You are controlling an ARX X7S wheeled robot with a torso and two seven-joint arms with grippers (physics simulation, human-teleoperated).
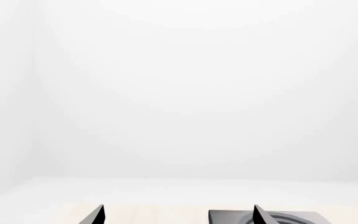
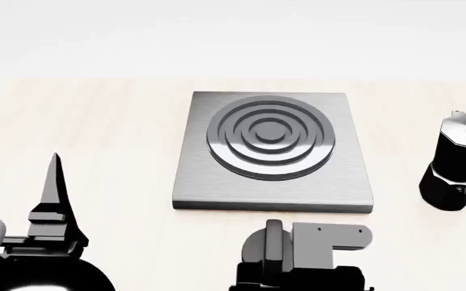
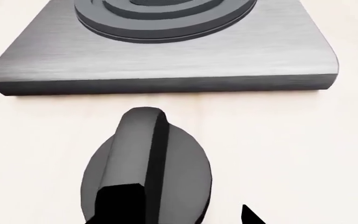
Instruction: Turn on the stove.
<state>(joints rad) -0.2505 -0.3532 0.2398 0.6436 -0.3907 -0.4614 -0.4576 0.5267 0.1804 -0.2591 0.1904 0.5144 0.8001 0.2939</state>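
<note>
The stove (image 2: 273, 151), a flat brushed-grey square plate carrying raised dark concentric rings, is lying flat in the middle of the pale desk (image 2: 95, 127), and its small round black knob (image 3: 147, 172) is sitting on the desk just beside the plate's near edge, apart from it by a strip of bare wood. The right claw (image 2: 278, 242) is hanging directly over that knob; in the right wrist view one dark finger (image 3: 121, 205) is overlapping the knob's upright ridge while the other fingertip is only peeking in at the frame edge, so whether it is actually gripping cannot be told. The left claw (image 1: 177, 215) is pointing past the stove's left side, its two dark fingers standing well apart and holding nothing. A tall black moka pot (image 2: 457, 163) is standing upright on the desk to the right of the plate.
</note>
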